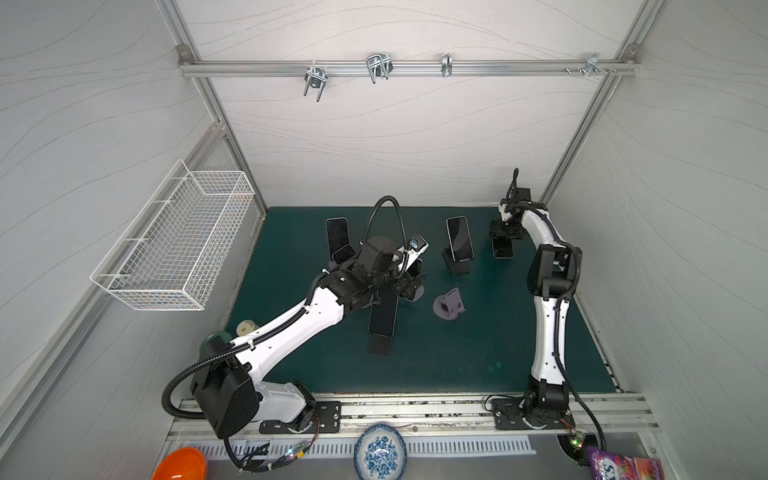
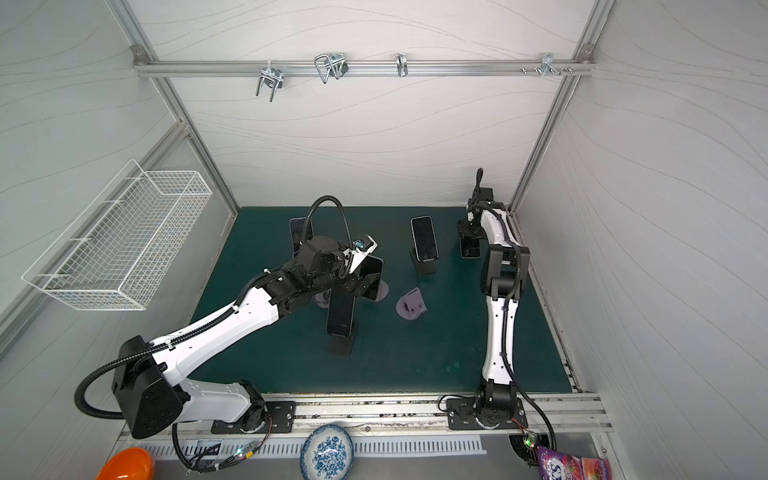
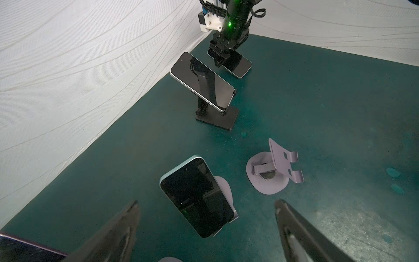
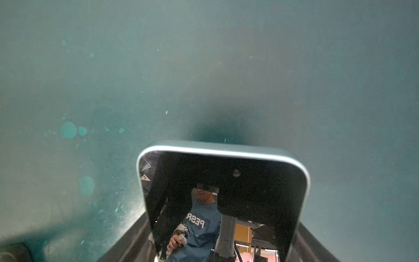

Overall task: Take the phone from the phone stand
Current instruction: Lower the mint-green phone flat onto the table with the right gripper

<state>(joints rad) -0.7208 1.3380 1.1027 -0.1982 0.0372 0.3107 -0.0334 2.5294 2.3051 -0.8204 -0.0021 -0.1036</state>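
Phone [image 4: 223,204] clamped in right tool [image 1: 503,240], down near worktop [image 4: 204,68], likely for set-down; left tool [image 3: 206,204] open, second phone [image 3: 195,195] on stand [image 3: 224,187] just ahead

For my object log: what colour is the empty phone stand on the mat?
Pale lilac-grey; the empty phone stand shows best in the left wrist view.

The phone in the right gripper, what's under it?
Only green mat and shadow show beneath the phone held by the right gripper; no stand. Directly under it is covered.
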